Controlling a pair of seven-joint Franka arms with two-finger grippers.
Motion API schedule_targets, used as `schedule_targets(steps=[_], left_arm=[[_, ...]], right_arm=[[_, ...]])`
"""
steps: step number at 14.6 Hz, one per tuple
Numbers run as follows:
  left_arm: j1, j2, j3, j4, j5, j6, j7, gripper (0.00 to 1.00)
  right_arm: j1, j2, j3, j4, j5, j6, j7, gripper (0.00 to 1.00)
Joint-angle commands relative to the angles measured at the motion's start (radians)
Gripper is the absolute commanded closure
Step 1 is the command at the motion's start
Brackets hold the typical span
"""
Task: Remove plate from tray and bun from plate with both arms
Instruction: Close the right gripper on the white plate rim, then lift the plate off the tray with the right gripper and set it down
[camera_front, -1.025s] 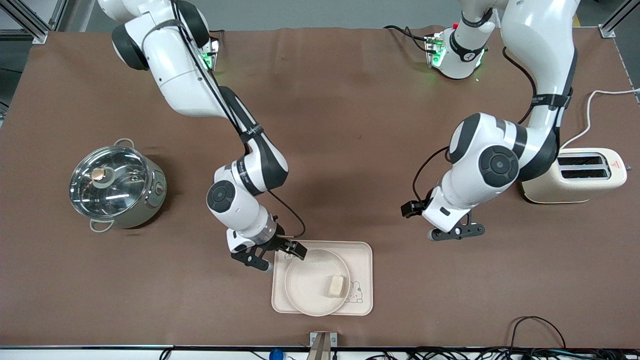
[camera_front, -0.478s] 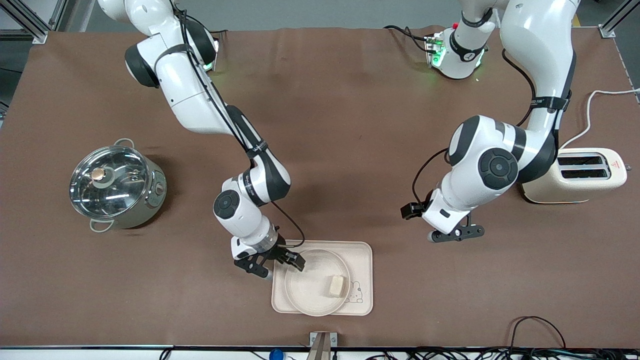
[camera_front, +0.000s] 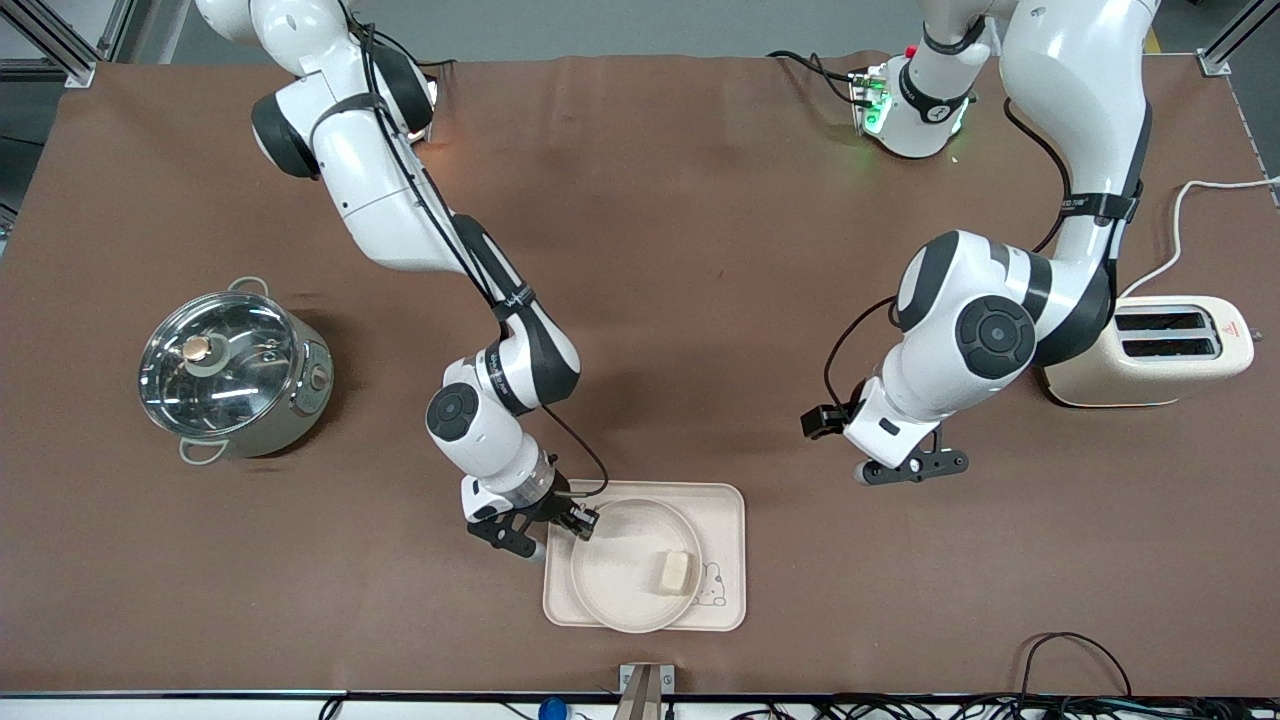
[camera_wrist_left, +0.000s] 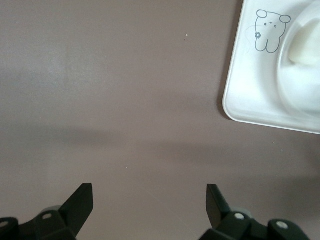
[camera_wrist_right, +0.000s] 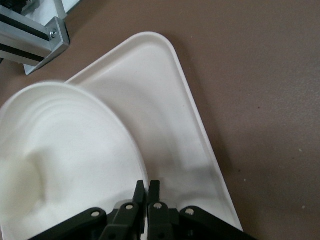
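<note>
Right gripper (camera_front: 562, 524) was pinched shut on the plate (camera_front: 625, 580) rim, at the edge toward the right arm's end. Plate sat in the tray (camera_front: 725, 560) with the bun (camera_front: 673, 572) on it, toward the left arm's end. Left gripper (camera_front: 912, 467) waited wide open over bare table, near the tray. Only a bunny drawing (camera_wrist_left: 267, 31) was readable, no lettering.

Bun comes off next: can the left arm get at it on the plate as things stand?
Probably yes. The bun lies uncovered; the left gripper hangs open over bare table; the right gripper pinches the plate rim elsewhere.
</note>
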Motion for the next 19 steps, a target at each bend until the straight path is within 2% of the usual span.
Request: schedule_targets(steps=[1, 4, 9, 14, 19], left_arm=[[-0.006, -0.004, -0.001, 0.003, -0.007, -0.001, -0.007, 0.0], [-0.008, -0.006, -0.001, 0.006, -0.006, -0.001, -0.004, 0.0], [-0.012, -0.004, -0.001, 0.003, -0.007, -0.001, -0.03, 0.0], [-0.039, 0.002, -0.001, -0.027, -0.006, 0.029, -0.11, 0.0], [-0.039, -0.004, -0.001, -0.056, -0.004, 0.057, -0.11, 0.0]], right_arm=[[-0.014, -0.05, 0.025, 0.017, 0.011, -0.038, -0.061, 1.0], [-0.019, -0.153, 0.026, -0.009, 0.015, -0.227, -0.121, 1.0], [0.01, -0.317, 0.031, -0.26, 0.012, -0.258, -0.159, 1.0], [0.079, -0.365, 0.043, -0.409, 0.014, -0.281, -0.197, 1.0], [0.087, -0.369, 0.091, -0.474, 0.014, -0.243, -0.214, 1.0]])
